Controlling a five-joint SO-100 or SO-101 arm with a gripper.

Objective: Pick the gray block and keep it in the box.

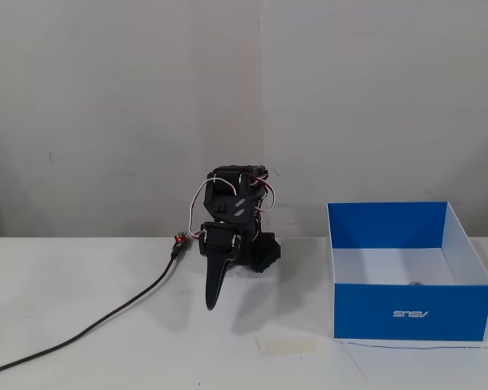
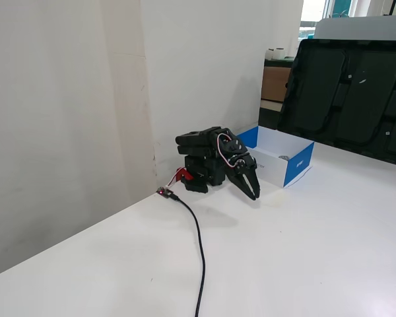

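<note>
1. Arm (image 1: pixel 232 219) folded low on the white table (image 1: pixel 106 325), against the wall (image 1: pixel 130 106); seen in both fixed views, also at (image 2: pixel 208 162).
2. Gripper (image 1: pixel 212 302) points down, tip just above or at the tabletop; in a fixed view it reads as one dark wedge.
3. In a fixed view the gripper (image 2: pixel 253 193) shows two fingers close together, with a narrow gap above the touching tips; nothing is between them.
4. Box (image 1: pixel 407 313) stands on the table, right of the arm in a fixed view, apart from the gripper; blue outside, white inside, white lettering on the near wall.
5. In a fixed view the box (image 2: pixel 298 165) lies behind and to the right of the arm, near it.
6. Block (image 1: pixel 415 283): small gray shape on the box floor, by the near wall, mostly hidden by the wall's edge. In a fixed view a small gray spot (image 2: pixel 284 157) is inside the box; too small to tell details.
7. Black cable (image 1: pixel 106 318) runs from the arm base across the table to the lower left in a fixed view; small red light at its plug.
8. Piece of tape (image 1: pixel 286 345) lies on the table in front of the arm, left of the box.
9. Dark trays (image 2: pixel 346 86) stand beyond the table in a fixed view.
</note>
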